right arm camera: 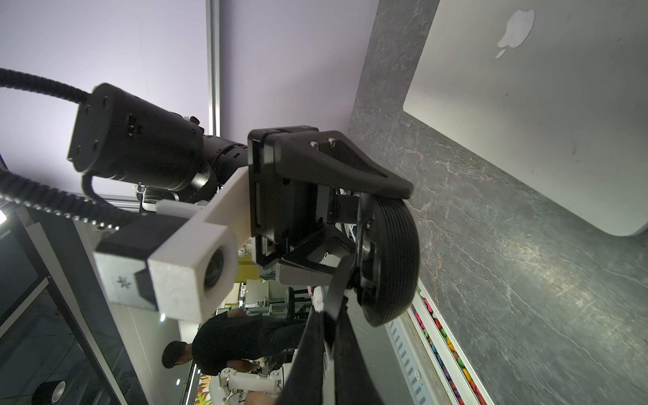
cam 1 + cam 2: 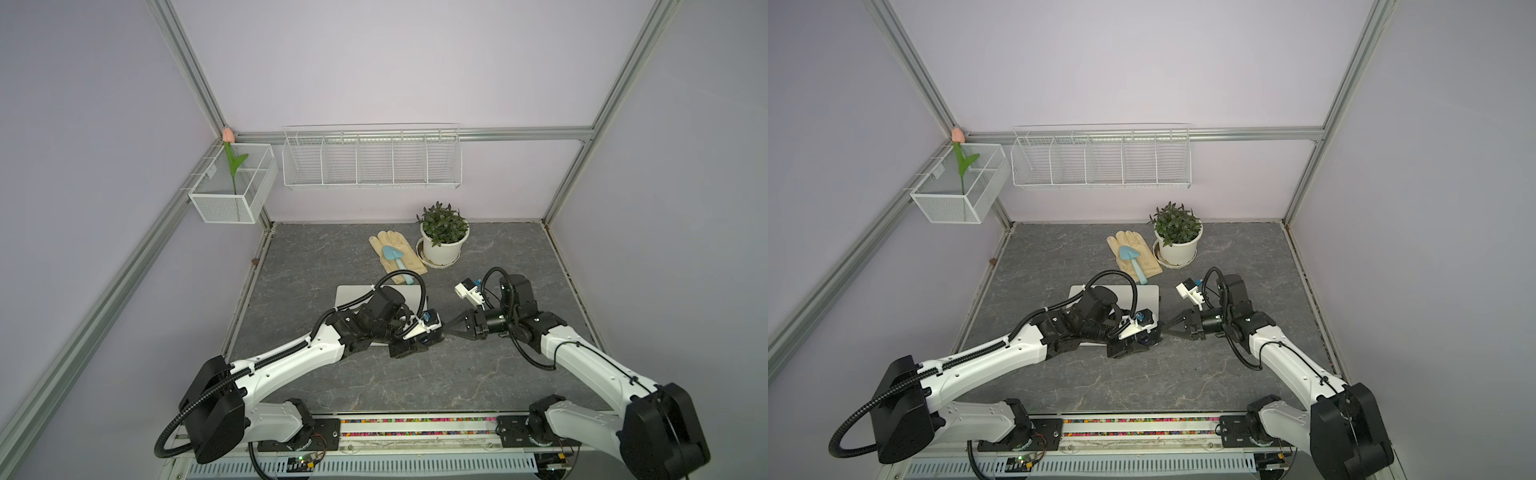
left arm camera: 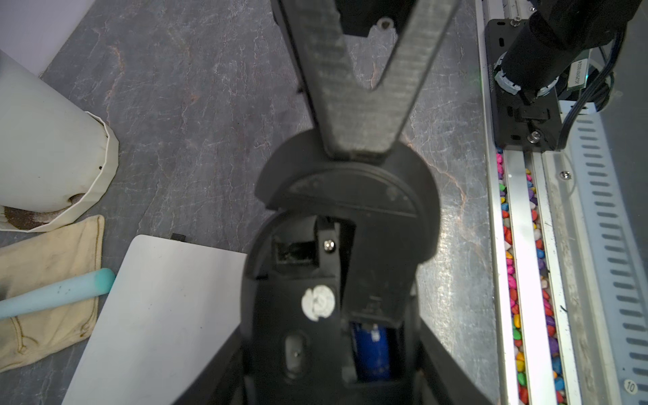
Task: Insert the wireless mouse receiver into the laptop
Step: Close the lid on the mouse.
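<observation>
Both your top views look down from high onto the whole tabletop (image 2: 374,374). Your left wrist view sits close over the mouse (image 3: 382,252); your right wrist view, rolled sideways, shares that mouse and the laptop (image 1: 543,122).

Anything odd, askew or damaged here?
Yes: the wireless mouse held in the left gripper is open. Its curved cover sits askew, apparently pinched at the rim by the shut right gripper, baring the blue battery and an empty-looking slot. Likely deliberate, not damage.
</observation>
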Action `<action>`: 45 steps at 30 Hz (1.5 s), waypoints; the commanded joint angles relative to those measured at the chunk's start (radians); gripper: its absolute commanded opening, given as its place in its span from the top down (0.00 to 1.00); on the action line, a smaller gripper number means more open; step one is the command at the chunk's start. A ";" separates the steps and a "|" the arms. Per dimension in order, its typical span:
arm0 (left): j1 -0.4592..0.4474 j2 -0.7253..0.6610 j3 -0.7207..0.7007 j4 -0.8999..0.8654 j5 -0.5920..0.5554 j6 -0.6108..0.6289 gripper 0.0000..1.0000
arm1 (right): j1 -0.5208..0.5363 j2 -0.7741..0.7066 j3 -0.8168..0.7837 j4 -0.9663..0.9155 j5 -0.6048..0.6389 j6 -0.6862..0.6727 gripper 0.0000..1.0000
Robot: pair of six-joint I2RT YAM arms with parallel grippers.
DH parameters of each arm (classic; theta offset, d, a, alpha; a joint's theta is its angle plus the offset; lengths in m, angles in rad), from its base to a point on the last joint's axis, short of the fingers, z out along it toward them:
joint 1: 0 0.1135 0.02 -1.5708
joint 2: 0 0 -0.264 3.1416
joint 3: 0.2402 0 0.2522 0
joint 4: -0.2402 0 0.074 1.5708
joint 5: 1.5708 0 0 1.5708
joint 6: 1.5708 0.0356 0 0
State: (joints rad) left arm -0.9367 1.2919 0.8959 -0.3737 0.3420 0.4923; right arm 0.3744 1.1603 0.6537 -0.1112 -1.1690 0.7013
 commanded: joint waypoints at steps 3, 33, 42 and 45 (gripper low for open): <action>0.002 -0.028 0.024 0.026 0.049 0.033 0.64 | -0.006 0.030 0.034 -0.122 0.012 -0.085 0.89; 0.000 0.030 0.039 0.019 0.018 -0.008 0.64 | -0.008 -0.016 0.067 -0.163 0.080 -0.131 0.55; 0.001 0.074 0.095 -0.003 -0.021 -0.036 0.64 | 0.010 -0.051 0.112 -0.370 0.216 -0.291 0.45; 0.000 0.081 0.103 -0.001 -0.024 -0.043 0.64 | 0.021 -0.045 0.122 -0.396 0.240 -0.315 0.43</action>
State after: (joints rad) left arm -0.9360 1.3640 0.9642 -0.3794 0.3264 0.4599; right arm 0.3832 1.1202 0.7540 -0.4324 -0.9752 0.4599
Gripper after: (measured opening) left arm 0.597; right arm 0.568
